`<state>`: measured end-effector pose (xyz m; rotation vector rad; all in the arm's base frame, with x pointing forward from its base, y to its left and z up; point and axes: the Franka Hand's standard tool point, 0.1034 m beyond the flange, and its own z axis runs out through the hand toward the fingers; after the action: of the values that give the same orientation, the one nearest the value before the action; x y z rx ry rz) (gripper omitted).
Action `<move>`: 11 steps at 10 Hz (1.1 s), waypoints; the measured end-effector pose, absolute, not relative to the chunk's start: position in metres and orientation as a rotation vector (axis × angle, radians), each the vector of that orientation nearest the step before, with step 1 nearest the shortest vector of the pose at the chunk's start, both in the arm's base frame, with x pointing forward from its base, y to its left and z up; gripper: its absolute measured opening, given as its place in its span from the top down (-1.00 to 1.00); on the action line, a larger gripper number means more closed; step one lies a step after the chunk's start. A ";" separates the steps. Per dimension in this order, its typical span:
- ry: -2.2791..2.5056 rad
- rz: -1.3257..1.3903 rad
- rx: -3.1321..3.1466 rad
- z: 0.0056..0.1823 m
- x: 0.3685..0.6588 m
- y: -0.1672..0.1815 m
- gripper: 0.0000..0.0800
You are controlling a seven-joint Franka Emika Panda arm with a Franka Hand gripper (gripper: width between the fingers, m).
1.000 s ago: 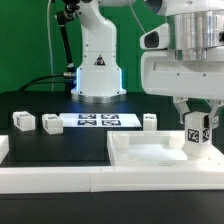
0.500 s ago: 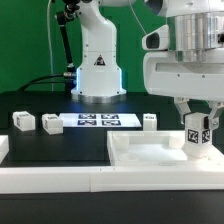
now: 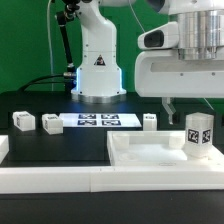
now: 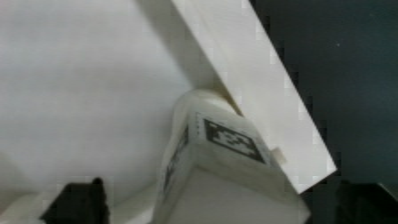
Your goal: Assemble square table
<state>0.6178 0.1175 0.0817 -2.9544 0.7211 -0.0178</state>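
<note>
The square table's white top (image 3: 150,152) lies flat near the front of the black table. One tagged leg block (image 3: 198,135) stands upright on its corner at the exterior view's right. My gripper (image 3: 195,106) hangs just above that leg, open and holding nothing. In the wrist view the same leg (image 4: 231,140) shows its tag below my gripper (image 4: 222,206), and the dark fingertips (image 4: 79,202) stand apart on either side of it without touching. The white top (image 4: 89,80) fills most of that view. Three more leg blocks (image 3: 22,121), (image 3: 50,123), (image 3: 148,122) lie loose behind.
The marker board (image 3: 97,120) lies flat at the back middle, in front of the robot base (image 3: 97,70). A long low white barrier rail (image 3: 60,180) runs along the front edge, with a short piece (image 3: 3,150) at the exterior view's left.
The jaws were shut on the upright leg block. They have opened, leaving the leg standing on the tabletop corner.
</note>
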 end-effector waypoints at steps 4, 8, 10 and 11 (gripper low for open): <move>0.120 -0.060 -3.060 0.081 0.618 0.118 -0.62; -0.371 -0.078 -3.046 0.081 0.618 0.115 -0.62; -0.581 -0.084 -3.023 0.081 0.618 0.115 -0.62; -0.592 -0.085 -3.021 0.081 0.618 0.115 -0.62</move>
<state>0.6184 0.1151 0.0813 -3.0214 -0.5916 -0.0851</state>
